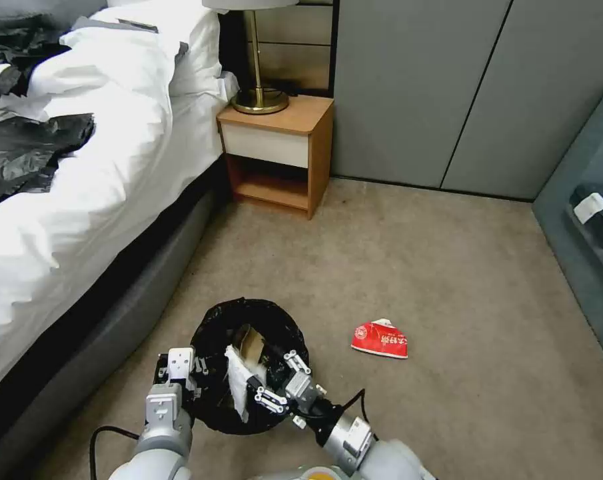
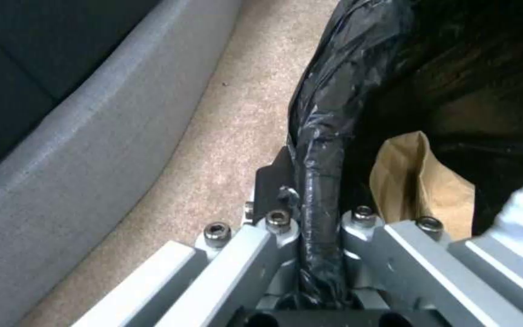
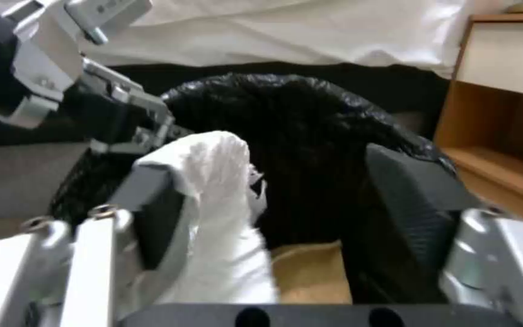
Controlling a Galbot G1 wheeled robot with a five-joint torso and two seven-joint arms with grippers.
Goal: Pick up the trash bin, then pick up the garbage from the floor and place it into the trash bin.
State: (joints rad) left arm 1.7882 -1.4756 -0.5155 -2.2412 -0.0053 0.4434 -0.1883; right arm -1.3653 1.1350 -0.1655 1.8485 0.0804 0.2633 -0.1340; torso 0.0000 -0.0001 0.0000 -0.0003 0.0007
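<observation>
Leftmost, the bed (image 1: pixel 81 200) carries two dark plastic sheets (image 1: pixel 28 153) on its white cover. My left claw (image 2: pixel 319 227) is clenched on the rim of the one trash bin (image 1: pixel 211 333), its fingers (image 2: pixel 243 254) pinching the folded edge of the black liner bag (image 2: pixel 322 136). That bin sits right before me, between my two arms, beside the bed's grey base. Inside it I count two pieces: one brown paper bag (image 2: pixel 413 181) and one white tissue (image 3: pixel 219 200). My right claw (image 3: pixel 286 204) hangs over the bin's mouth with its jaws spread wide; the tissue lies against my one pad (image 3: pixel 152 213), and the other pad stands clear of it, so nothing is gripped. Farther right, one red-and-white packet (image 1: pixel 380 340) lies flat on the carpet (image 1: pixel 461 300), near the bin but apart from it, and well clear of both claws. White writing runs across its red face; I cannot read it. Behind, one wooden nightstand (image 1: pixel 278 153) holds one brass lamp (image 1: pixel 260 93).
</observation>
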